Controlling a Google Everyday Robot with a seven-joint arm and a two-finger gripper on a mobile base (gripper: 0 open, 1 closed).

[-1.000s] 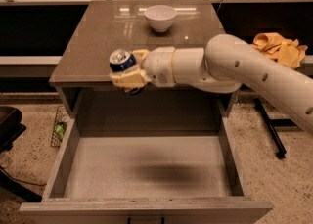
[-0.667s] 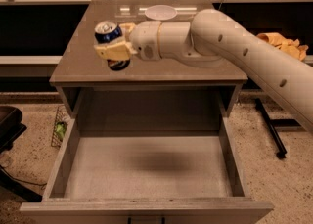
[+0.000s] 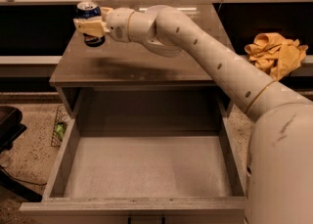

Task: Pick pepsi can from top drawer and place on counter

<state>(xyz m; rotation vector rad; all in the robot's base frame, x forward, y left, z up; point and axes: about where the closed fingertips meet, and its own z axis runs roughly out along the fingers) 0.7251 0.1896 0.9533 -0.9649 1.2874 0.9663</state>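
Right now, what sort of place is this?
Likely an office kitchenette or test lab: a stone-like counter, its open top drawer, and the gripper holding a pepsi can above the counter's far-left corner.

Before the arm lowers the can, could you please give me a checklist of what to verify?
1. Grip: the gripper is closed around the pepsi can: ok.
2. Can upright, silver top facing up: ok.
3. Can fully over the counter: it hangs near the back-left corner, so cannot tell.
4. Landing spot: nothing shows on the counter beside the can: ok.
5. Can is out of the top drawer, which stands open: ok.
6. Can resting on the counter: not ok, it is held above the surface.
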